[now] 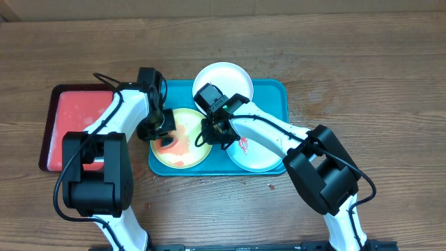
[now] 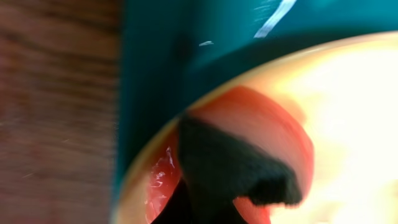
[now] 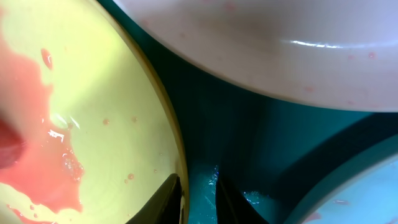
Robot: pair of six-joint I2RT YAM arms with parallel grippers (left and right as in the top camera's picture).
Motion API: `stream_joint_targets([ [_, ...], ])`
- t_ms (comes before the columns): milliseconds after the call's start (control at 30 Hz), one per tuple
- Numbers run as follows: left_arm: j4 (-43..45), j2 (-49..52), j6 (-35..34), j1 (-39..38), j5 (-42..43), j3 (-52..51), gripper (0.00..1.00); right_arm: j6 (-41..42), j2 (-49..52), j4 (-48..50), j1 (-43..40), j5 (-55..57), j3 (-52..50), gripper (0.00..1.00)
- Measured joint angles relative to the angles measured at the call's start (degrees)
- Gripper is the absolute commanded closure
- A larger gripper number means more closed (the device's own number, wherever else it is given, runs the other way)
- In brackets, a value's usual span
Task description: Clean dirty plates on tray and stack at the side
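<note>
Wood table (image 1: pixel 362 63), turquoise tray (image 1: pixel 275 87), both arms at the yellow-green plate (image 1: pixel 189 159) on its left end.
Overhead: left gripper (image 1: pixel 162 132) sits over the sauce (image 1: pixel 181 141), right gripper (image 1: pixel 216 131) at the plate's rim. Left wrist: dark pad (image 2: pixel 230 168) on the smear, jaws hidden, can't tell. Right wrist: fingers (image 3: pixel 166 200) slightly spread, rim running lengthwise into the gap.

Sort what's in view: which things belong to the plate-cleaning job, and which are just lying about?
Part of the job:
turquoise tray
white plate
yellow-green plate, smeared with sauce
light teal plate
dark wiping pad, held on the yellow-green plate by the left gripper

Lying about:
red tray
red specks on the table
</note>
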Motion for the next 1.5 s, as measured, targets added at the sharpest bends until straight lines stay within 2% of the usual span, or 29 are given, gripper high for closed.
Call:
stream_joint_targets([
  [133,-4.4,0.7,0.0,0.1,-6.8,1.2,0.96,0.0,0.0,0.3,0.0,-0.2,0.0,0.79],
  [433,-15.1,2.8,-1.6,0.4,-12.2,9.4,0.96,0.0,0.0,0.3,0.7,-0.4,0.0,0.80],
  [533,-15.4,1.9,-3.6,1.3,-14.4,12.8,0.96,0.0,0.0,0.0,0.7,0.0,0.0,0.95],
  [800,-15.6,-10.9,-9.8,4.2,-15.9,15.1,0.96,-1.3,0.2,-3.5,0.6,-1.1,3.6,0.96],
  [933,-16.1,-16.0,-11.4,10.7,-14.1,15.6,0.96,-4.1,0.2,-9.2,1.0,0.6,10.4,0.96],
  [1067,-17.8,-16.8,-12.3,20.2,-11.6,15.8,0.96,-5.3,0.2,-15.6,2.5,7.3,19.9,0.96],
  [1200,-18.4,-16.7,-12.5,30.2,-7.9,15.8,0.96,-6.0,0.0,-21.4,5.4,19.3,27.9,0.96],
  [1367,-18.5,-16.7,-12.5,39.3,-3.5,15.5,0.96,-8.2,-0.6,-25.2,9.3,36.4,30.7,0.96],
  [1500,-18.5,-16.7,-12.5,43.4,-0.1,15.4,0.96,-12.2,-0.6,-25.9,12.2,46.9,30.7,0.96],
])
